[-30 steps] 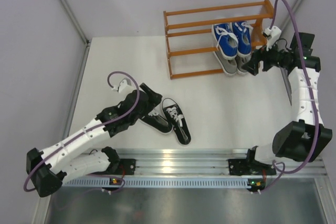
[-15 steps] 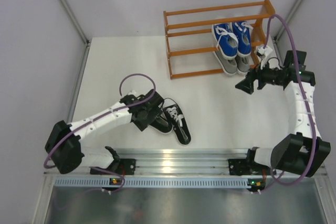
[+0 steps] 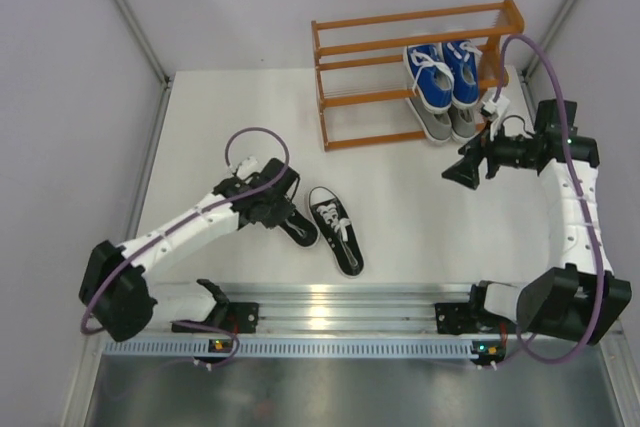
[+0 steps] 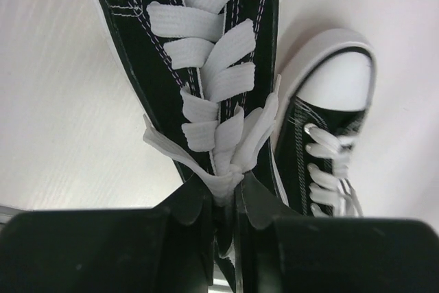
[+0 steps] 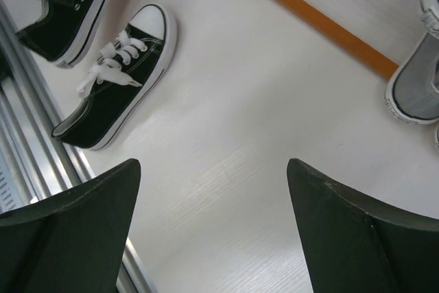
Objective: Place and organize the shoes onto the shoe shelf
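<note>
The orange-brown shoe shelf [image 3: 400,19] stands at the table's back. A blue pair [image 3: 442,73] sits on its middle tier, with a grey pair [image 3: 447,125] below. Two black shoes lie near the front: one [image 3: 337,230] free, the other [image 3: 299,229] under my left gripper [image 3: 281,209]. In the left wrist view that gripper [image 4: 230,186] is shut on the laces and tongue of the black shoe [image 4: 199,66], and its mate [image 4: 329,135] lies to the right. My right gripper [image 3: 465,172] hangs open above bare table in front of the shelf; in its own view the right gripper [image 5: 212,169] holds nothing.
An aluminium rail [image 3: 340,312] runs along the near edge by the arm bases. The right wrist view shows the free black shoe [image 5: 120,84], the shelf's bottom rail [image 5: 322,22] and a grey shoe's toe [image 5: 418,80].
My left gripper came down over the left black shoe and closed on its laces. My right arm drew back from the shelf toward the table's middle, still open.
</note>
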Available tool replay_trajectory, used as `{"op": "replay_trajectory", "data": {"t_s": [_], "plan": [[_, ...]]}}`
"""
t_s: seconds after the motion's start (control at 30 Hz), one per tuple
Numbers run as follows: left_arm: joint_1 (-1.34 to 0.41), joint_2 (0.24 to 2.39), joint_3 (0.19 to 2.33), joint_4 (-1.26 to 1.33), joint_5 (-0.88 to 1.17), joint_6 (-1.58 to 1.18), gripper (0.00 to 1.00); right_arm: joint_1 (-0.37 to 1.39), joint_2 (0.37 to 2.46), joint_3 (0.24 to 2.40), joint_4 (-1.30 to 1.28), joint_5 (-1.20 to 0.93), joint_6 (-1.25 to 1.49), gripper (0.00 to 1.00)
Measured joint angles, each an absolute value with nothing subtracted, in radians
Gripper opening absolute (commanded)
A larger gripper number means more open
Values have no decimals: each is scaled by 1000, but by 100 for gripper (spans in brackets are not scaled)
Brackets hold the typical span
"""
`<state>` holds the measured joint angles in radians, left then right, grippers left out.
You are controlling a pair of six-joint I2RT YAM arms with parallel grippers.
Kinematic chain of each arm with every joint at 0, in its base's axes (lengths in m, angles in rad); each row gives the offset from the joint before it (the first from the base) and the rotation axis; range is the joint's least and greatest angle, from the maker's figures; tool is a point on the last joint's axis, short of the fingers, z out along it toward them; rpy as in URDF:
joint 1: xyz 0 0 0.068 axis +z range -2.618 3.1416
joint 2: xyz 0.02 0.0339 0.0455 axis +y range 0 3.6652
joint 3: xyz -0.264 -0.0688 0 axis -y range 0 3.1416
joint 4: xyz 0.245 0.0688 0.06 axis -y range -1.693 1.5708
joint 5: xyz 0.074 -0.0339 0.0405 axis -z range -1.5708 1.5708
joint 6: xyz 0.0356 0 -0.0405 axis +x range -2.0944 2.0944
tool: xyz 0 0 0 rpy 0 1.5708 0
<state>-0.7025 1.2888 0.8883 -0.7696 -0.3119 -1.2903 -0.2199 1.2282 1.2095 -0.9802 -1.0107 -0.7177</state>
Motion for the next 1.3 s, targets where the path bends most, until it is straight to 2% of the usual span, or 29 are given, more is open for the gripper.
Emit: {"op": "replay_trajectory", "data": {"t_s": [0.13,0.3,0.4,0.57,0.87,0.97,1.3], "plan": [[-703,1153,962,-791,-325,-1175,0,-125,1234,1229,-1082,-1040,-798,86],[-731,1180,1224,-777,-330,-1024,0,12,1241,1278,-1097,-1057,-784,86],[-757,1278,1440,-756,-314,-908,0,24,1247,1359,-1053,-1044,-712,86],[-767,1482,1749,-673,-282,-701,0,-77,1275,1495,-966,-1048,-606,85],[-748,1962,2344,-599,-238,-371,0,-226,1236,1421,-900,-1048,-524,85],[-729,2043,2408,-537,-233,-327,0,-259,1213,1401,-886,-1048,-504,85],[-678,2171,2429,-294,-311,-254,0,-285,1173,1345,-800,-1058,-436,85]]}}
